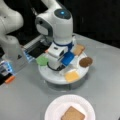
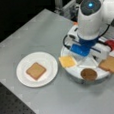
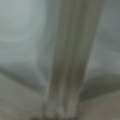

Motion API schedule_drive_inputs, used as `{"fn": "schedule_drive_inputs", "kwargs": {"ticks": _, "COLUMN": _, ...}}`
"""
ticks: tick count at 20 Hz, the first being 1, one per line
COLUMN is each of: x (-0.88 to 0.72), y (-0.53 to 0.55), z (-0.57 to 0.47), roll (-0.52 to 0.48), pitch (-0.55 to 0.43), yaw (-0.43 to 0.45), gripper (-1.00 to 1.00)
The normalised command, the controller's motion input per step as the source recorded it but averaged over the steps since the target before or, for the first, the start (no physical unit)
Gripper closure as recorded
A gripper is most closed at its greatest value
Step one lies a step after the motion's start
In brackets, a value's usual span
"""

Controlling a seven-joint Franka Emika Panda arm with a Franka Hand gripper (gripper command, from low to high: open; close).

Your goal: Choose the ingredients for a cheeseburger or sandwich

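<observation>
- While the arm bends low over the round white tray [image 1: 53, 77], the gripper [image 1: 55, 65] sits down among the tray's compartments near its middle; in a front view its fingers are hidden behind the white hand and the blue block [image 2: 80, 49], so whether the jaws are open, closed or gripping anything cannot be told.
- Wrist view: only a pale upright band [image 3: 70, 60] crossing a grey-white surface can be made out; no ingredient is identifiable there.
- Green lettuce [image 1: 42, 60] lies at the tray's left edge in a front view, just beside the gripper.
- Yellow cheese square [image 1: 72, 75] lies flat in a near compartment of the tray, just right of the gripper in that front view; it shows in both front views [image 2: 67, 61].
- Dark-brown patty [image 1: 86, 61] rests at the tray's rim, near the cheese, visible in both front views [image 2: 88, 74].
- One bread square [image 1: 79, 49] lies on the tray's far right side in a front view; it also appears at the right in a front view [image 2: 109, 64].
- Red tomato [image 2: 112, 44] shows at the right edge of a front view, beyond the arm.
- White paper plate [image 1: 55, 110] stands on the grey table [image 1: 25, 100], apart from the tray and nearer the camera.
- Second bread square [image 2: 36, 70] lies flat and alone at the plate's centre, seen in both front views [image 1: 73, 114].
</observation>
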Motion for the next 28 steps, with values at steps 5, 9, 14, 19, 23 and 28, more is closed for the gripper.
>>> {"fn": "schedule_drive_inputs", "kwargs": {"ticks": 5, "x": -0.25, "y": -0.01, "z": -0.19, "roll": -0.082, "pitch": -0.164, "yaw": 0.344, "gripper": -1.0}}
{"fn": "schedule_drive_inputs", "kwargs": {"ticks": 9, "x": -0.26, "y": -0.01, "z": -0.2, "roll": -0.062, "pitch": -0.152, "yaw": 0.339, "gripper": -1.0}}
{"fn": "schedule_drive_inputs", "kwargs": {"ticks": 14, "x": -0.28, "y": -0.02, "z": -0.2, "roll": 0.005, "pitch": -0.17, "yaw": 0.393, "gripper": -1.0}}
{"fn": "schedule_drive_inputs", "kwargs": {"ticks": 19, "x": -0.29, "y": -0.04, "z": -0.21, "roll": 0.047, "pitch": -0.173, "yaw": 0.401, "gripper": -1.0}}
{"fn": "schedule_drive_inputs", "kwargs": {"ticks": 23, "x": -0.28, "y": -0.09, "z": -0.22, "roll": 0.106, "pitch": -0.144, "yaw": 0.392, "gripper": -1.0}}
{"fn": "schedule_drive_inputs", "kwargs": {"ticks": 28, "x": -0.26, "y": -0.1, "z": -0.22, "roll": 0.125, "pitch": -0.098, "yaw": 0.361, "gripper": -1.0}}
